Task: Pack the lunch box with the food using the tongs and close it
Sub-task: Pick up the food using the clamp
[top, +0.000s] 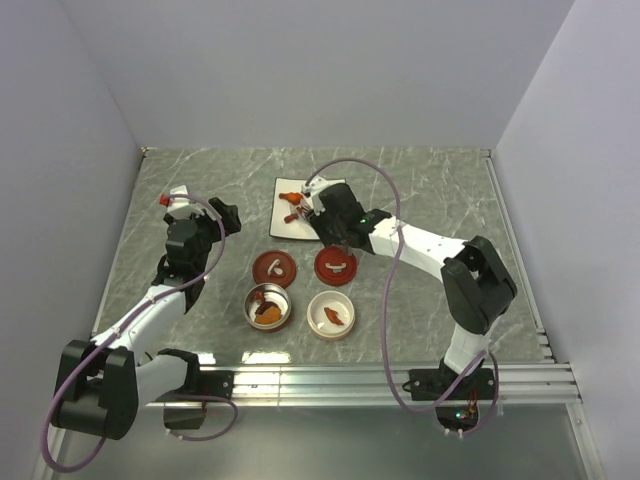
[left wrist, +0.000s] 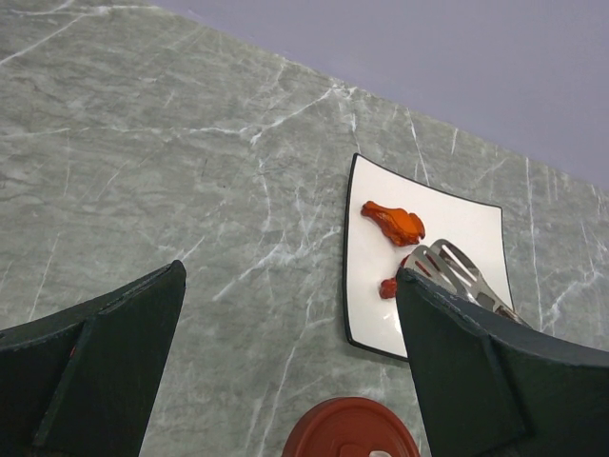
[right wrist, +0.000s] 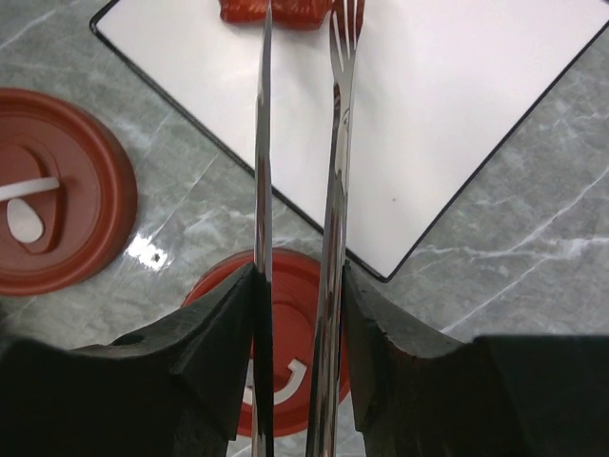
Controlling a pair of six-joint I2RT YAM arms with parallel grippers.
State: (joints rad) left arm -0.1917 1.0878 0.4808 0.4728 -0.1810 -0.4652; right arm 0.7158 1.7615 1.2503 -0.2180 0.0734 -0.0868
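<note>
Right gripper clamps the tongs over food on the plate. Both bowls seemingly hold some; lids lie off.

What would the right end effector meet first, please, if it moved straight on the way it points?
Probably the red food morsel on the white plate; the tongs it holds point there, though depth is unclear.

Grey-green marble table, veined white.
On the black-rimmed white plate: orange-red food, silvery tongs; beside the plate, red lids.
</note>
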